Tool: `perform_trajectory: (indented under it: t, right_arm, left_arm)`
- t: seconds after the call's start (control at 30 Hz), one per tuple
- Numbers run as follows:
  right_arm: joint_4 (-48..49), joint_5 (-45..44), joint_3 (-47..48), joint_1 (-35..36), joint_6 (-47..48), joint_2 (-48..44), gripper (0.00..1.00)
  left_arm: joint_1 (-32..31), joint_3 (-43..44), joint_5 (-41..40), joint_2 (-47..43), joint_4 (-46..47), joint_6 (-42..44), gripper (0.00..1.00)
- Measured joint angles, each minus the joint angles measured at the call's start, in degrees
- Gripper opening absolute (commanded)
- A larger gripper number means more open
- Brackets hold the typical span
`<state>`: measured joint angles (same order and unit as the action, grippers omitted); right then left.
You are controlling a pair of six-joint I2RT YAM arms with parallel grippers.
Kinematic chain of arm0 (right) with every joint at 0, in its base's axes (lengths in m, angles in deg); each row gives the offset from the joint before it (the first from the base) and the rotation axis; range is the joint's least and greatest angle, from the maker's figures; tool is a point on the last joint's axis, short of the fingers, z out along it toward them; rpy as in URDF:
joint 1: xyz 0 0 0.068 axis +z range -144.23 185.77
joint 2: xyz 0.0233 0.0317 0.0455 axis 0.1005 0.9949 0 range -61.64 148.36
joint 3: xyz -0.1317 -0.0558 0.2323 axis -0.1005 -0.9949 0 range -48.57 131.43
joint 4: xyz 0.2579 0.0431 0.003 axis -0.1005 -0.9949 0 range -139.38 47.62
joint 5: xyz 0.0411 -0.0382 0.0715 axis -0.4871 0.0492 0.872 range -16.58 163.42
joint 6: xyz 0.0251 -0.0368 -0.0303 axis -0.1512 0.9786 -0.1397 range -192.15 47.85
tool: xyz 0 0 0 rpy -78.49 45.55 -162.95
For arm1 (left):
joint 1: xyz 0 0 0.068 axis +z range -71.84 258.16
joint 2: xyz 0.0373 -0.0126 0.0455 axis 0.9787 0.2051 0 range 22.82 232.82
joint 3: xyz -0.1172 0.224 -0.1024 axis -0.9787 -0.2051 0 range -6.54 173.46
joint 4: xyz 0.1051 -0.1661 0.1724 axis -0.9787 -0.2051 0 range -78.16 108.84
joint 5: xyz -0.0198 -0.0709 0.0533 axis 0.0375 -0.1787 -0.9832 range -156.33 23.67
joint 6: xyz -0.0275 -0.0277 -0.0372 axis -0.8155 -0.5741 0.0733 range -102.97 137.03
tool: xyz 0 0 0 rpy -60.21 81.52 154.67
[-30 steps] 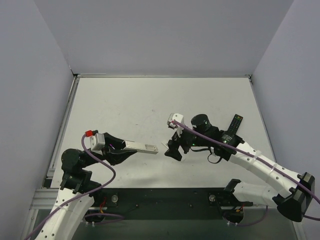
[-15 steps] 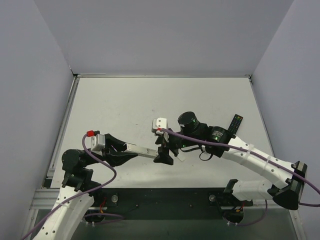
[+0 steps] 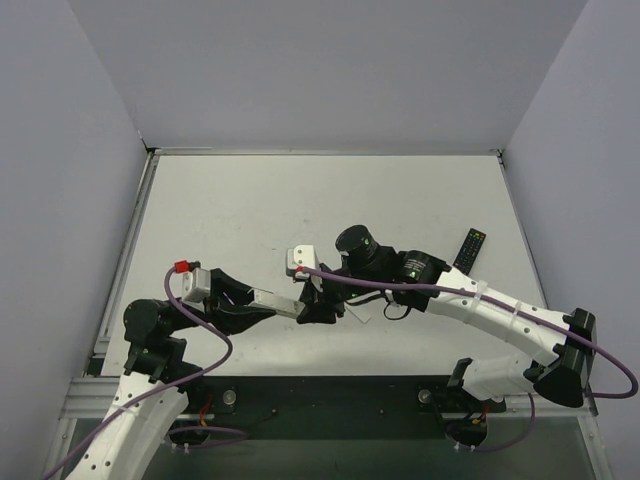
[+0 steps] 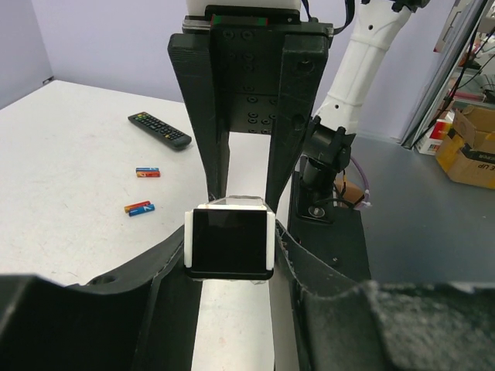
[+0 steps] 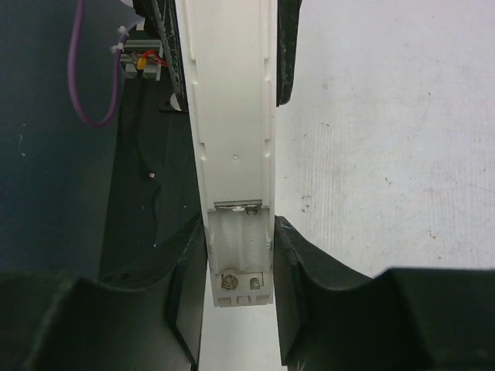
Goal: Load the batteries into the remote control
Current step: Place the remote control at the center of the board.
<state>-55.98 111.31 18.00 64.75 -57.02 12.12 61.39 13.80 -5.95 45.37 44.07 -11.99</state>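
Your left end effector (image 4: pixel 230 270) clamps the white remote control (image 5: pixel 232 116) above the near edge of the worktop (image 3: pixel 250 200). The right end effector (image 5: pixel 238 232) straddles its open battery bay (image 5: pixel 240 259) and grips the remote. Four batteries (image 4: pixel 147 172) lie on the worktop; letting go with the left end effector likely comes next.

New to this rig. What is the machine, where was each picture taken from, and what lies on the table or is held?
Two robot arms with two-finger grippers are bolted at the table's near edge. One view looks down from above and behind them; the other two come from a camera on each wrist. The left gripper is clamped on the white remote control. The right gripper has a finger on either side of its free end and squeezes it. The battery bay is open and empty. Four batteries and a black remote lie on the table.
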Motion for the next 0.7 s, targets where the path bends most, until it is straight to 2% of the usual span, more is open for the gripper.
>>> perform_trajectory:
  t: [0.03,0.07,0.17,0.2,0.23,0.33,0.53,0.7]
  right_arm:
    - [-0.3,0.0,0.0,0.0,0.1,0.0,0.0]
    - [-0.3,0.0,0.0,0.0,0.2,0.0,0.0]
    - [-0.3,-0.3,0.0,0.0,0.2,0.0,0.0]
    - [-0.3,-0.7,0.0,0.0,0.1,0.0,0.0]
    - [-0.3,-1.0,0.0,0.0,0.1,0.0,0.0]
    - [-0.5,-3.8,-0.5,0.1,-0.6,-0.4,0.0]
    - [-2.4,-13.2,-2.5,-0.8,-2.8,-1.2,0.0]
    - [-5.0,-19.4,-2.8,-0.9,-4.3,0.9,0.0]
  left_arm:
    - [0.0,0.0,0.2,0.0,0.0,-0.2,0.0]
    - [0.0,0.0,0.3,-0.1,0.0,-0.2,0.0]
    - [0.0,0.0,0.2,-0.1,-0.2,0.0,0.33]
    - [0.0,0.0,0.0,-0.1,-0.5,0.2,0.51]
    - [0.0,0.0,-0.3,-0.2,-1.1,0.4,0.6]
    - [0.1,0.2,-3.7,-0.9,-4.2,2.3,0.77]
    - [0.1,2.7,-16.8,-5.4,-17.4,5.4,0.8]
    - [0.1,6.4,-37.7,-9.7,-32.3,6.0,0.81]
